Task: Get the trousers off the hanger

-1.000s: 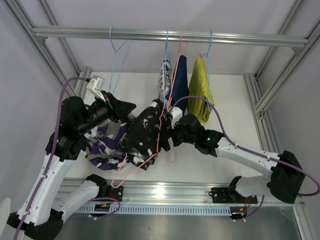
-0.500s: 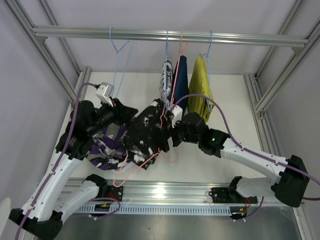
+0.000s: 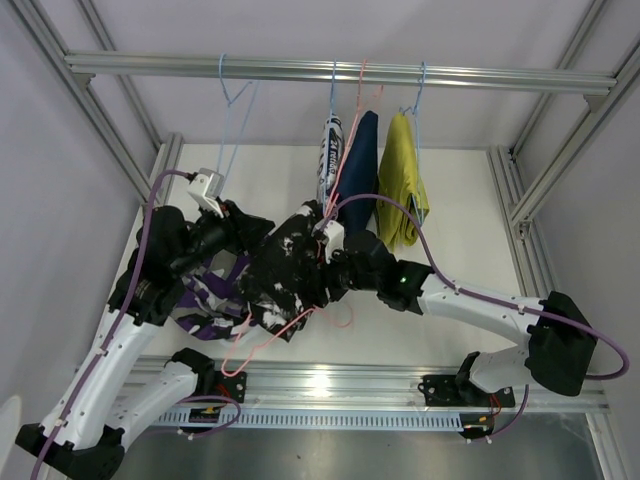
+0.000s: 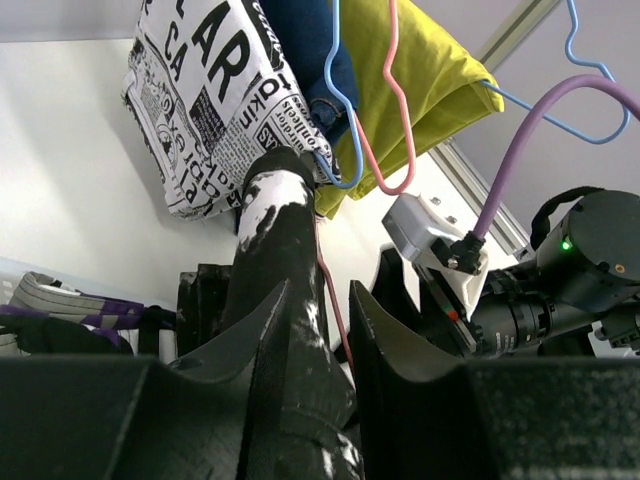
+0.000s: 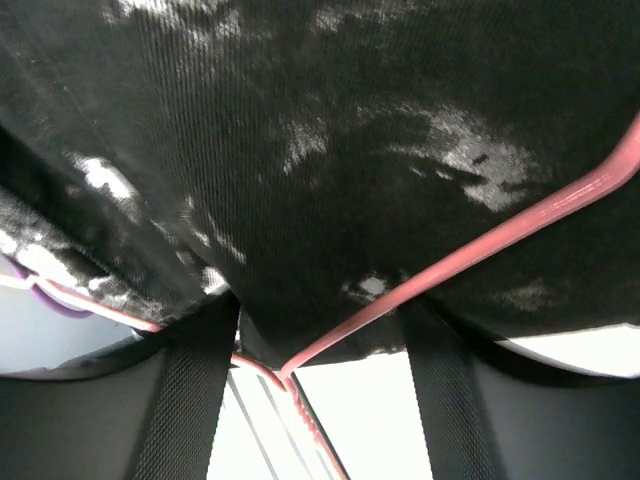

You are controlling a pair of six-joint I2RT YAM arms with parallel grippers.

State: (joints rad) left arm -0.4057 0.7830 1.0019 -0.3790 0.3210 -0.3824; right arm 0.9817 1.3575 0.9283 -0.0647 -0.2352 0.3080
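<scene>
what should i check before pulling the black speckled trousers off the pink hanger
1. Left claw on the black speckled trousers: cloth fills the gap between its fingers. Ok.
2. Right claw on the pink hanger: the wire runs between its fingers, but they stand open. Not ok.
3. Hanger hook over the rail: it is off, hanging low by the right claw. Not ok.
4. Trousers free of the wire: they drape over it; whether they are snagged, cannot tell.
5. Yellow trousers clear of the right arm's purple cable: the cable crosses right in front of them. Cannot tell.
</scene>
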